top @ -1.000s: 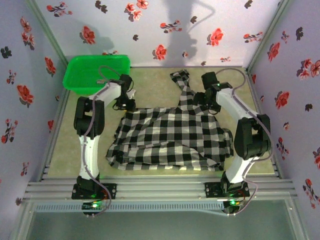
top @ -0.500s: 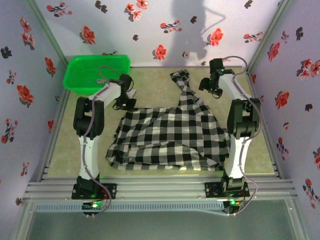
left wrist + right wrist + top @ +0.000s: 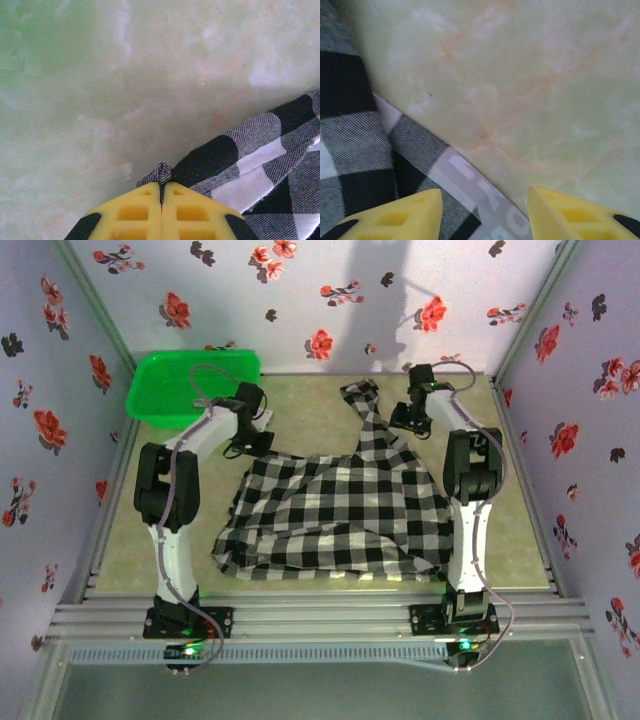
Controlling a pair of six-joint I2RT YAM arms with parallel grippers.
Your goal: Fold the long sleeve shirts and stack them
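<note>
Black-and-white checked cloth shirt (image 3: 335,505) w/ long sleeves lies spread and rumpled across the middle of the pale green marbled table (image 3: 300,400), between the two arms. One sleeve (image 3: 372,420) trails off toward the back. It looks light & floppy to me, no stiffness, so it'll sag from wherever it's lifted. A one-point pull would prob. bunch it rather than shift it flat. Not slippery, not fragile, tho a thin pinch could slide out. Best holds, I'd say, are corners, hems & cuff ends, two points at once, so an edge stays taut for the fold.

Left gripper (image 3: 161,186): yellow fingers pressed tight together, nipping a small tuft at the shirt's far-left corner. Right gripper (image 3: 485,200): jaws partway apart, nothing held. They straddle the cloth's edge by the sleeve, above a band w/ pale lettering (image 3: 470,182), one finger over checked cloth, the other over bare table.

Around: bright green plastic basket (image 3: 175,380) in the far-left corner, just beyond the left gripper. That's near enough that a lifted corner swung that way might catch its rim. Flowered walls (image 3: 300,300) close in on three sides, so little room for the trailing sleeve. The right arm stands along the shirt's right edge. The near hem has folds that'd need smoothing, imo.
</note>
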